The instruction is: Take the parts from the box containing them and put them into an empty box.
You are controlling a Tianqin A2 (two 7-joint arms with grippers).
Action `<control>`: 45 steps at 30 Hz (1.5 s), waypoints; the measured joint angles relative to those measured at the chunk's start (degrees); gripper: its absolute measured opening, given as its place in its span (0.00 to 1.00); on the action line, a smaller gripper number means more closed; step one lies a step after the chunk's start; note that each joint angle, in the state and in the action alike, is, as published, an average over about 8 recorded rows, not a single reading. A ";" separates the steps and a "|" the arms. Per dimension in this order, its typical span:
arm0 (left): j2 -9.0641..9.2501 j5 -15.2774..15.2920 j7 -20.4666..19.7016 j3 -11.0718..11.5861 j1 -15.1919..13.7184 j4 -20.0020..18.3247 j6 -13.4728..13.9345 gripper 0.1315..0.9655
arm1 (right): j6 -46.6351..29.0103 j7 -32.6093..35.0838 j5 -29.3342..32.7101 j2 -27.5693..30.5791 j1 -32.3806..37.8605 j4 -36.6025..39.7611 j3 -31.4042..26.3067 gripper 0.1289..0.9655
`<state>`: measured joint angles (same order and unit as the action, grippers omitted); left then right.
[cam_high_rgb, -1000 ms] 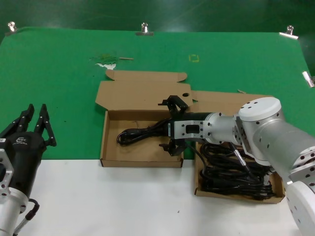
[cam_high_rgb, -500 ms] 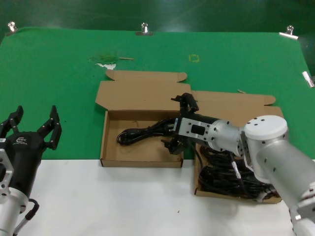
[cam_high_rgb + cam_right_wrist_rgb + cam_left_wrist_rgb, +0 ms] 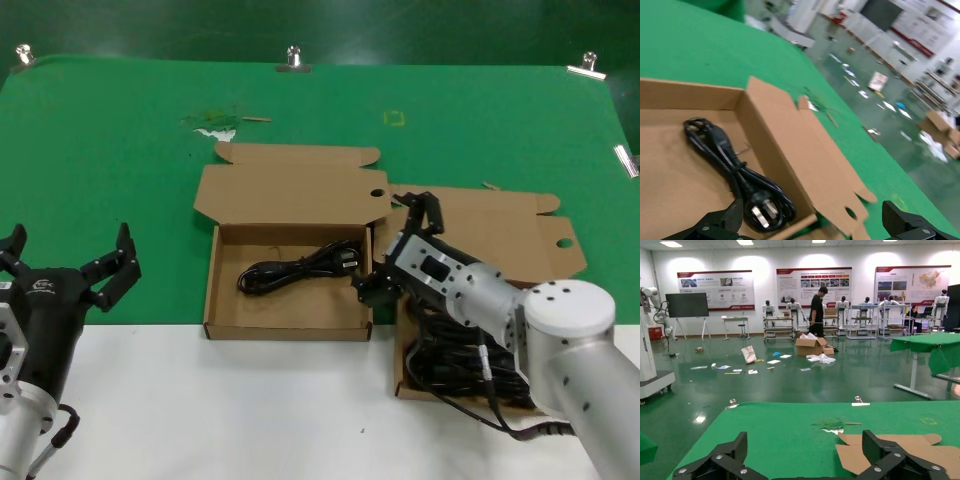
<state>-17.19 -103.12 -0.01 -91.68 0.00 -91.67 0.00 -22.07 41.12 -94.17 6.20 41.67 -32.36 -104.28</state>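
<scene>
done: one cord [image 3: 297, 268] in holed-lid box [image 3: 214, 285] | left: many cords [image 3: 470, 360] in box [image 3: 400, 375] beside it | right gripper [image 3: 398, 250] spread, empty, above shared wall | left gripper [image 3: 65, 270] spread, idle, well clear.

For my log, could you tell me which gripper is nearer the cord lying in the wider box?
Right. The right gripper is open just beside the cord; the left gripper hovers open far off.

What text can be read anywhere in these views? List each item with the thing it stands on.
Small white logo on the left gripper body: too small to read.
Wall posters in the left wrist view: headings and text too blurred to read.
Receiving box, box of cords, power cord, right gripper: no print visible.
</scene>
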 joint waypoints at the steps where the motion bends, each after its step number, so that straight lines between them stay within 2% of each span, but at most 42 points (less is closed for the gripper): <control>1: 0.00 0.00 0.00 0.00 0.00 0.00 0.00 0.74 | 0.46 -0.85 -0.19 0.23 -0.87 -1.23 0.26 1.00; 4: 0.00 0.00 0.00 0.00 0.00 0.00 0.00 0.82 | 1.82 -3.39 -0.74 0.91 -3.44 -4.89 1.04 1.00; 8: 0.00 -0.01 0.00 0.00 0.00 0.00 0.00 0.82 | 3.63 -6.78 -1.47 1.80 -6.84 -9.74 2.07 1.00; 16: 0.00 -0.01 0.04 0.00 0.00 0.00 0.00 0.95 | 7.27 -13.55 -2.95 3.62 -13.72 -19.52 4.15 1.00; 25: 0.00 -0.01 0.01 0.00 0.00 0.00 0.00 1.00 | 11.34 -21.14 -4.60 5.65 -21.42 -30.48 6.48 1.00; 45: 0.00 -0.01 0.01 0.00 0.00 0.00 0.00 1.00 | 20.10 -37.48 -8.17 10.01 -37.97 -54.04 11.48 1.00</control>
<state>-17.19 -103.13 0.00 -91.67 0.00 -91.67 0.00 -1.96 3.64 -102.34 16.21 3.70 -86.40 -92.79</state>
